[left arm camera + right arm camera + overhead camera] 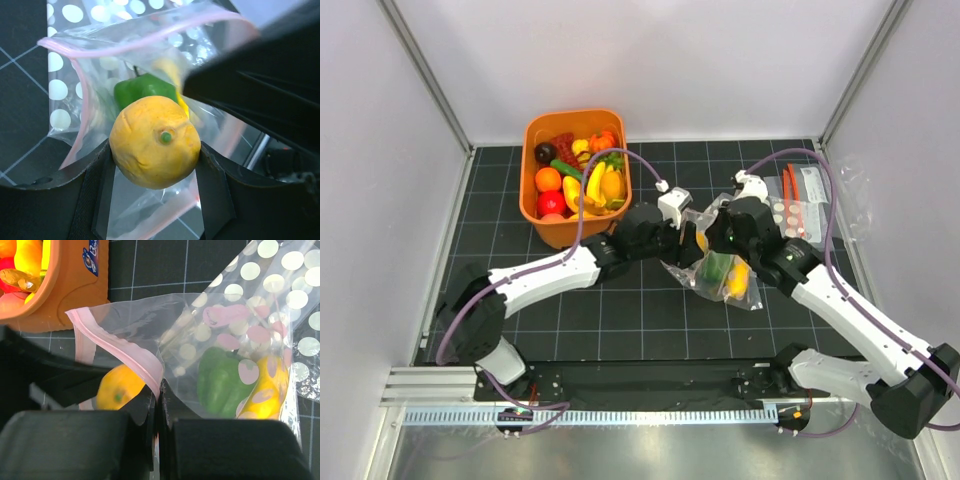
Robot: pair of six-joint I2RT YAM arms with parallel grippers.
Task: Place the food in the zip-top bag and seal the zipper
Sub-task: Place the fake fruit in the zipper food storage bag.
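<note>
The clear zip-top bag (pixel 720 270) lies mid-table, its mouth toward the left. Its pale pink zipper strip (pixel 120 350) is held open. My right gripper (pixel 161 390) is shut on the bag's mouth edge and lifts it. My left gripper (pixel 155 165) is shut on a yellow toy lemon (pixel 155 141) at the bag's mouth; the lemon also shows in the right wrist view (pixel 119 387). Inside the bag lie a green pepper (pixel 222 380) and a yellow fruit (pixel 267 390). More toy food fills the orange bin (pixel 542 232).
Polka-dotted bags (pixel 788 212) and small clear bags with red-orange strips (pixel 790 185) lie at the back right, partly under the zip-top bag. The orange bin stands at the back left. White walls and frame posts (pixel 430 80) enclose the mat.
</note>
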